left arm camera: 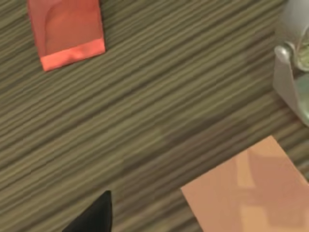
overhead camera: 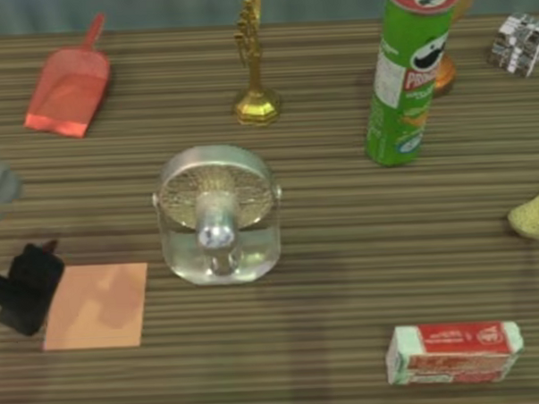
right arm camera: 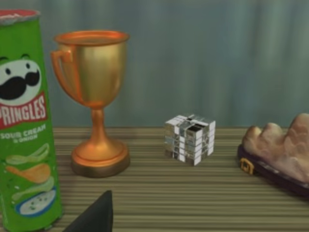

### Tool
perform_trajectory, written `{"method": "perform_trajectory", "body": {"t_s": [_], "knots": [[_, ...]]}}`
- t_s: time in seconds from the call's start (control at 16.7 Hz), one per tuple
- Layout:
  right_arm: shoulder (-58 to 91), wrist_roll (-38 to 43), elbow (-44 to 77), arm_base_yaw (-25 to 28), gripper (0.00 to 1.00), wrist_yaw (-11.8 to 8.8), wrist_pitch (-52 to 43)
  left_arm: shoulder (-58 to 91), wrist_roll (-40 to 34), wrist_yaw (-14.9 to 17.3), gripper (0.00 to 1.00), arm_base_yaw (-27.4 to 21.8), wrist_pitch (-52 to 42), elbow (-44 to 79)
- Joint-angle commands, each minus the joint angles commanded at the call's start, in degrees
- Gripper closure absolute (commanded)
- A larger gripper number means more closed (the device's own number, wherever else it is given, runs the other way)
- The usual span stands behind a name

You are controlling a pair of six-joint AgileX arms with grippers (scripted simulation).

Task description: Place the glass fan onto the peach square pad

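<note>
Jaw spacing is something we cannot tell for either arm: our left gripper (overhead camera: 27, 286) shows only as a dark shape at the table's left edge, touching or overlapping the left rim of the peach square pad (overhead camera: 97, 306), and holding nothing. Our right arm does not appear in the top view.

From the left gripper, the glass fan (overhead camera: 218, 215) lies toward the table's middle, to the right and slightly farther back, standing just beside the pad's far right corner but clear of it. Its motor hub points toward the near edge, so its flat frame runs left to right.

We judge the left arm the nearer one for the reach and the short carry.
</note>
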Motion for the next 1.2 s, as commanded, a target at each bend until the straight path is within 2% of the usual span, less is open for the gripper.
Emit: {"method": "perform_trajectory", "body": {"t_s": [0.36, 0.66, 0.96, 1.2], "knots": [[0.0, 0.0, 0.0, 0.0, 0.0, 0.0, 0.0, 30.07, 13.34, 1.64, 0.0, -7.59, -20.44, 38.53], [0.0, 0.0, 0.0, 0.0, 0.0, 0.0, 0.0, 56.48, 24.06, 1.46, 0.0, -12.72, -36.01, 66.94], [0.0, 0.0, 0.0, 0.0, 0.0, 0.0, 0.0, 77.79, 33.39, -0.29, 0.0, -16.17, -49.22, 84.89], [0.0, 0.0, 0.0, 0.0, 0.0, 0.0, 0.0, 85.68, 37.54, -1.46, 0.0, -17.45, -54.94, 90.5]]}}
